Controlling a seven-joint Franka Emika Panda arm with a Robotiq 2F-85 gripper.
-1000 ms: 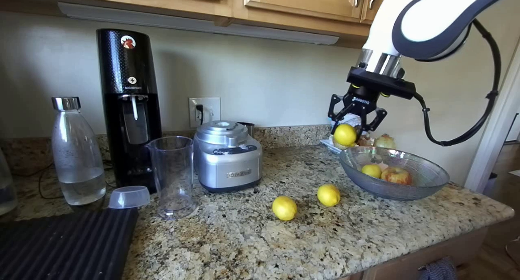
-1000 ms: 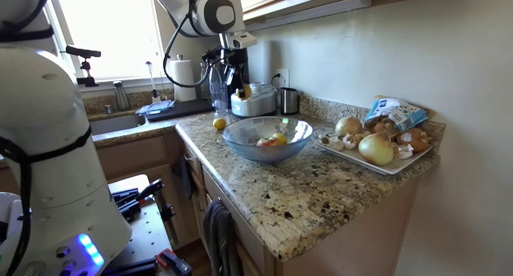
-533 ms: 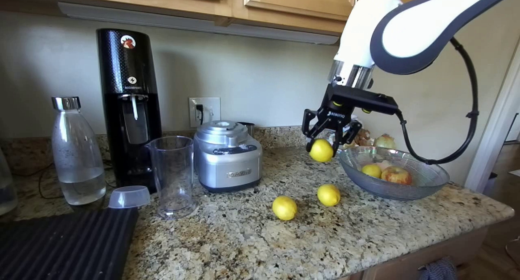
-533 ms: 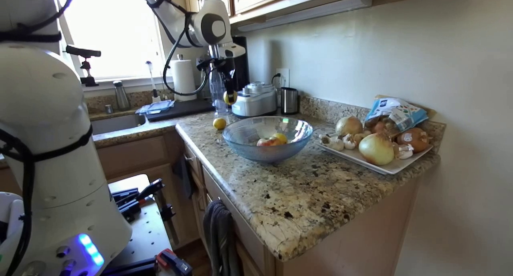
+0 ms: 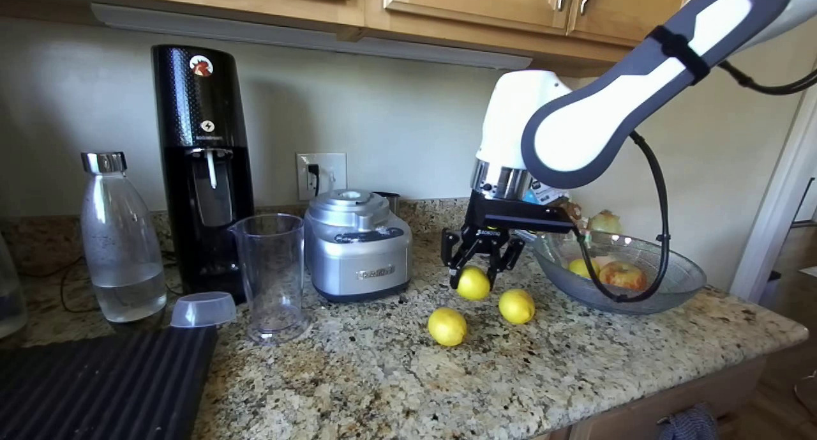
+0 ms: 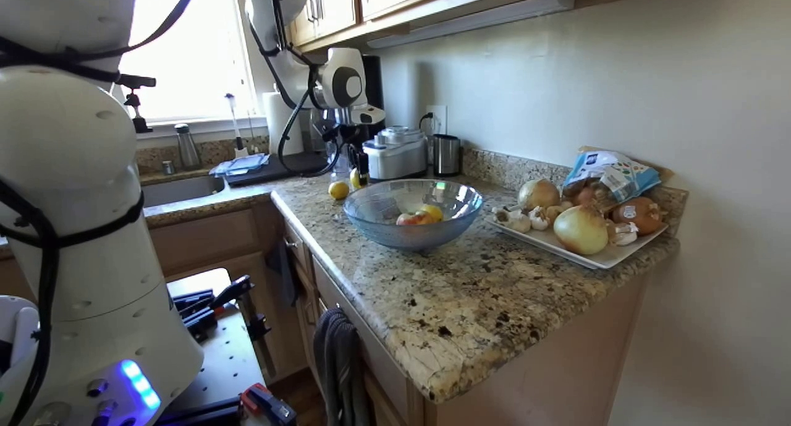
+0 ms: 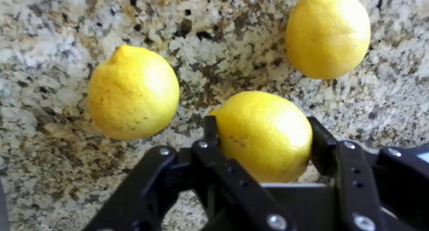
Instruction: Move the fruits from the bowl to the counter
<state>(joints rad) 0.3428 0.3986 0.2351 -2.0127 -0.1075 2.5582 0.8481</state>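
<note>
Hand [image 5: 473, 281] grips a lemon [image 7: 264, 137], closed to its width.
Worktop [image 5: 376, 370] lies right below, contact unclear; two loose lemons [image 7: 133, 94] near.

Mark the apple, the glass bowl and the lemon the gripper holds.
Apple [image 5: 624, 275], in an exterior view: the middle of its visible side.
Glass bowl [image 6: 413, 237], in an exterior view: its near outer wall.
Held lemon [image 7: 264, 137], in the wrist view: centre of its exposed face.

Exterior views: across the counter [image 5: 357, 389] at the wall [image 5: 421, 127], along it toward the window [image 6: 185, 61]; both share the bowl [image 6: 395, 237]. Wrist view: close, looking down past the fingers [image 7: 323, 150]
</note>
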